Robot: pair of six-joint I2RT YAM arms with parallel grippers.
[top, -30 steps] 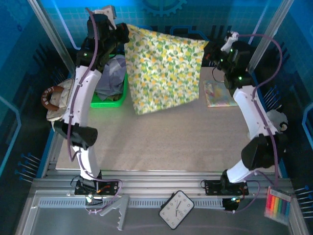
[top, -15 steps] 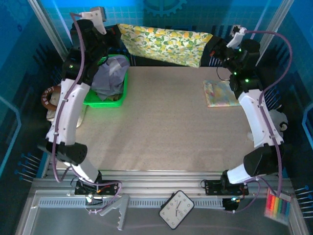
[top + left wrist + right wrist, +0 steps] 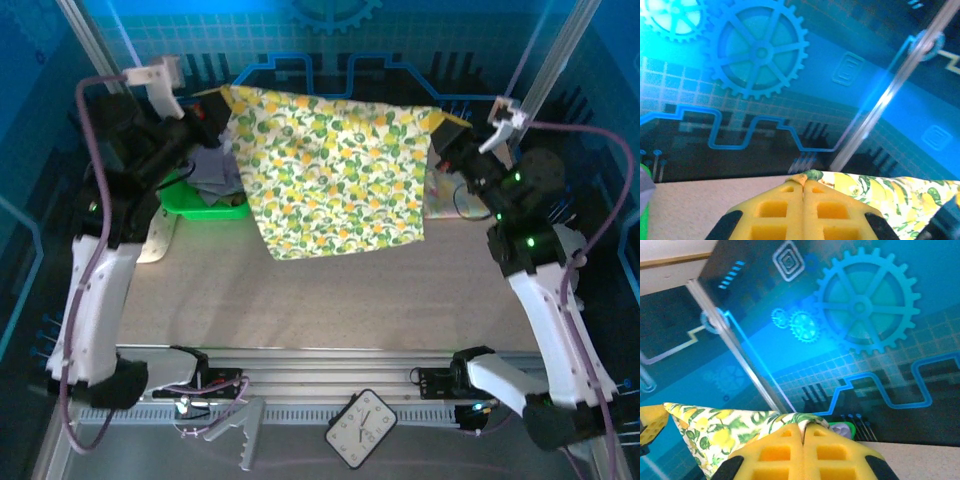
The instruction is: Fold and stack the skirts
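Observation:
The yellow-green leafy-print skirt (image 3: 335, 170) hangs spread out in the air above the far half of the table, stretched between both arms. My left gripper (image 3: 218, 100) is shut on its upper left corner, and the yellow pads (image 3: 804, 182) pinch the cloth (image 3: 880, 197) at their tips. My right gripper (image 3: 450, 125) is shut on the upper right corner, where the pads (image 3: 803, 427) clamp the printed fabric (image 3: 715, 432). The lavender-grey skirt (image 3: 212, 165) lies crumpled in a green bin (image 3: 200, 210) behind the hanging skirt's left edge.
A folded pastel cloth (image 3: 437, 190) peeks out at the right behind the hanging skirt. A cream bag (image 3: 155, 235) sits off the table's left side. On the near rail lie a clock (image 3: 361, 428) and a grey clamp (image 3: 235, 425). Frame posts stand at the back corners.
Both arms have drawn back toward the near side. The leafy skirt, bunched along the far edge half a second ago, now hangs open and wide between them.

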